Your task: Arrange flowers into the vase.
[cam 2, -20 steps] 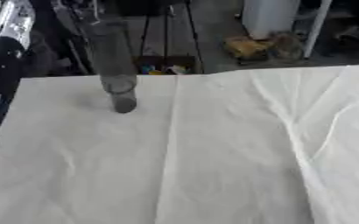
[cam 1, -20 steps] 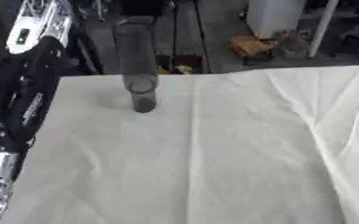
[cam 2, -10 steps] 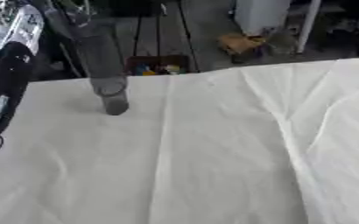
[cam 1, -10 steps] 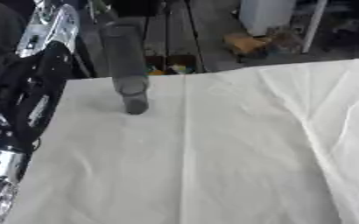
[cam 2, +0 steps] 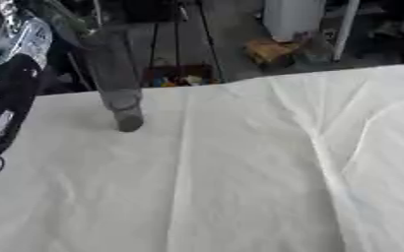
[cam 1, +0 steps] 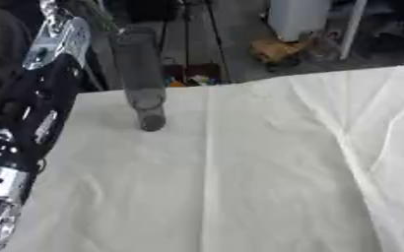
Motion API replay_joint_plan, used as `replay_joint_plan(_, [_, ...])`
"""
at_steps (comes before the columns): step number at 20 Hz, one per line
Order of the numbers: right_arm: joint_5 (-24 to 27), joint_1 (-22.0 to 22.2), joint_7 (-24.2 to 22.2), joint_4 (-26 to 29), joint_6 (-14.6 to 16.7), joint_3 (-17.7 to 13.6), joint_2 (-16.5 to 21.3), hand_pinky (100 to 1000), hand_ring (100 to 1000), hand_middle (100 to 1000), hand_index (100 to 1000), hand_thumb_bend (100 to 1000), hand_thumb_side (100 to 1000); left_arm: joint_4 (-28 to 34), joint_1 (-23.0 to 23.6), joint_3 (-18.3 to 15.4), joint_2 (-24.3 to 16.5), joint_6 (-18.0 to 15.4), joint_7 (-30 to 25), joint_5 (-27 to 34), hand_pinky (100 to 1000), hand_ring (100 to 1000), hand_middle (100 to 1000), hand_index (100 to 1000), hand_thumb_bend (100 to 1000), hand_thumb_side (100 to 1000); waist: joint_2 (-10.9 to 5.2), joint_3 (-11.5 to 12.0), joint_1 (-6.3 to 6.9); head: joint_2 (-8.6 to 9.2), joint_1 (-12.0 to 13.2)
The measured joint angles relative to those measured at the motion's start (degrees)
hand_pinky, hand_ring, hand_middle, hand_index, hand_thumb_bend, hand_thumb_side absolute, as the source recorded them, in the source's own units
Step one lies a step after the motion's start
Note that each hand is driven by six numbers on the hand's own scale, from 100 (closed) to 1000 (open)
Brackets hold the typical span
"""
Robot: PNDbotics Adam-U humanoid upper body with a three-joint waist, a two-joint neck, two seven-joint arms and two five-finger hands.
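White cloth covers the table (cam 1: 240, 187), creased in long folds that run from the far edge toward the near right corner, and behind it lies a cluttered dark floor with a white bin (cam 1: 298, 17), some tripod legs and a few brownish and coloured bits too blurred to name. On the far left part of the cloth stands the vase (cam 1: 141, 78) — a tall, clear, grey-looking cylinder, upright, its base resting on the cloth close to the table's far edge. Thin stems seem to rise from its mouth toward the upper left, though the blur leaves that uncertain. Along the left side the robot's left arm (cam 1: 33, 113) reaches up the frame — black casing with silver joints — passing just beside the vase without clearly touching it. Neither robot hand shows in either view, so whether their fingers are apart or together cannot be told.
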State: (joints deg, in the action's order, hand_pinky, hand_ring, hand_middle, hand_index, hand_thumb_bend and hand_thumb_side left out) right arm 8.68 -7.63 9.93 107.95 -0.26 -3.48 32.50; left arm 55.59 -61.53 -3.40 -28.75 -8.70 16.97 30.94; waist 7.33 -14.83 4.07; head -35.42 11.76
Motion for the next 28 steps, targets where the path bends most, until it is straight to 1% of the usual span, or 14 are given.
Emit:
replay_joint_plan(7, [0.0,-0.5,-0.2,-0.2,-0.1,0.3,0.0,803,765,678,851,100,870,-3.7,0.0,-0.2,0.0,1.1,0.4,-0.9,100,100,100,100,1000,284,-0.07,-1.6,0.81,0.86,0.8])
replay_joint_plan(11, [0.0,-0.8,-0.4,-0.3,-0.1,0.4,0.0,803,765,678,851,100,871,-5.4,-0.1,-0.2,0.0,2.5,0.7,-2.4,100,100,100,100,1000,287,-0.02,-2.0,1.20,1.28,1.1])
replay_joint_plan(18, [0.0,-0.8,-0.4,-0.5,-0.2,0.5,0.0,803,765,678,851,100,874,-7.1,-0.1,-0.2,0.0,8.1,1.4,-6.3,100,100,100,100,1000,298,-0.01,-1.9,1.65,1.29,1.2])
replay_joint_plan(21, [0.0,-0.8,-0.4,-0.7,-0.2,0.6,0.0,803,765,677,851,100,874,-7.2,-0.1,-0.2,-0.1,10.7,1.9,-8.1,100,100,100,100,1000,319,-0.06,-1.7,1.72,1.29,1.2])
replay_joint_plan(28, [0.0,-0.7,-0.5,-0.9,-0.3,0.6,0.0,803,765,677,851,100,876,-7.3,-0.1,-0.1,-0.4,15.6,3.3,-13.3,100,100,100,100,1000,447,-0.32,-1.6,1.86,1.28,1.0])
